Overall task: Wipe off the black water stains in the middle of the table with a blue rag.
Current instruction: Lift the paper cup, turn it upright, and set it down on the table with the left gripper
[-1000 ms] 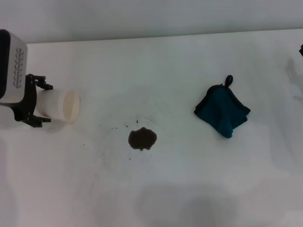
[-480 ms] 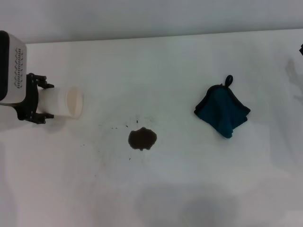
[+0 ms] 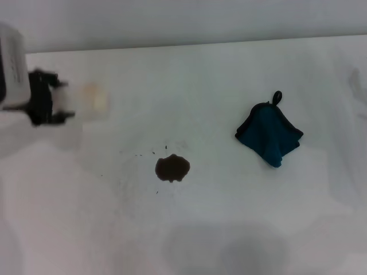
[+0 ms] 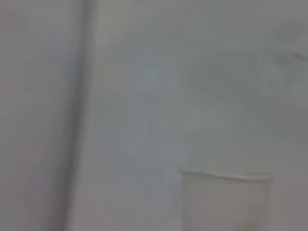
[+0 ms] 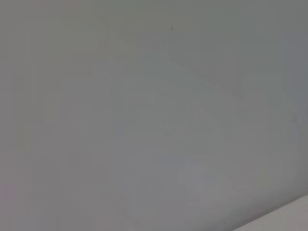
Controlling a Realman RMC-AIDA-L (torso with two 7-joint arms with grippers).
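Cup lifted clear; stain and rag untouched.

The left end effector (image 3: 54, 105), far to the stain's left, stays clamped on the white paper cup (image 3: 86, 103) and has carried it up and back from where it was a second ago, so pouring looks finished and wiping comes next. The black water stains (image 3: 172, 168) sit mid-counter (image 3: 229, 229). The blue rag (image 3: 268, 134) lies crumpled well to the stain's right. The right end effector is out of view.
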